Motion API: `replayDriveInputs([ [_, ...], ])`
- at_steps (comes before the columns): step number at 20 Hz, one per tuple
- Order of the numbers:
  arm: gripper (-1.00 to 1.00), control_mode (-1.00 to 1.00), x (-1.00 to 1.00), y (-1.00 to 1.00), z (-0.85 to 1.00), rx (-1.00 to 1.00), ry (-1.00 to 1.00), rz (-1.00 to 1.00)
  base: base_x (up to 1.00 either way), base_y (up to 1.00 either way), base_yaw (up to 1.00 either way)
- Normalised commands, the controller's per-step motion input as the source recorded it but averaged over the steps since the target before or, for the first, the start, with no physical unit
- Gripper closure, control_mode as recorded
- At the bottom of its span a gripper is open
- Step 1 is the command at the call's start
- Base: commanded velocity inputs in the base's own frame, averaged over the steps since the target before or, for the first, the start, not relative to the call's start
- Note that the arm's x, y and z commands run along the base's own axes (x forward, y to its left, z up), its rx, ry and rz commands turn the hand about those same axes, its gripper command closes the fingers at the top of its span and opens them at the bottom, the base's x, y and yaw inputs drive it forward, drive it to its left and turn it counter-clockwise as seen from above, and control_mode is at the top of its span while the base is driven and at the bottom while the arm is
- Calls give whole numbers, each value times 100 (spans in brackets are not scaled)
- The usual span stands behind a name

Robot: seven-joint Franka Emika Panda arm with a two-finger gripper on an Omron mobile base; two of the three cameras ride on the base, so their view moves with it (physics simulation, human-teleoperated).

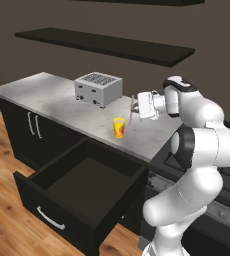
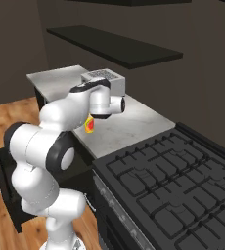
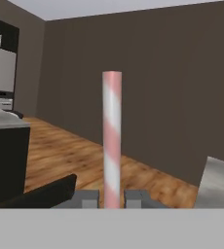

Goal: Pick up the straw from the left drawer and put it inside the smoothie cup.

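- While the arm [image 1: 197, 150] rises white from 5 o'clock in the left base view, the grey counter [image 1: 52, 100] runs from 10 o'clock toward centre under two dark wall shelves [image 1: 107, 46].
- Black and pulled wide open, the left drawer [image 1: 82, 175] sits at 7 o'clock below the counter edge, its curved silver handle [image 1: 50, 218] on the front; its inside looks dark and bare.
- At 4 o'clock in the right base view lies the black stovetop [image 2: 173, 185], just beside the counter's end.
- At 11 o'clock on the counter stands the silver toaster [image 1: 98, 89], well apart from the cup.
- Near the counter's front edge, the smoothie cup [image 1: 118, 127] stands upright, yellow with red marks, at about 7 o'clock of the gripper.
- Turned sideways above the counter, the gripper [image 1: 133, 109] has its jaws clamped on the straw [image 3: 112, 141], which in the hand view stands straight up between the fingertips [image 3: 88, 198], striped pink and white.
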Motion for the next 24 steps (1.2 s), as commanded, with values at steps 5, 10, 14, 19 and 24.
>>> replayDriveInputs([
  [5, 100, -100, 2, 0, -3, 0, -1, 0, 0, 0, 0],
  [10, 100, -100, 3, 0, 28, 3, 0, 0, 0, 0, 0],
  [14, 100, -100, 20, 0, 11, 1, 0, 0, 0, 0, 0],
  [19, 100, -100, 35, 0, -22, 0, 0, 0, 0, 0, 0],
  [24, 100, -100, 29, 0, -27, 0, 0, 0, 0, 0, 0],
])
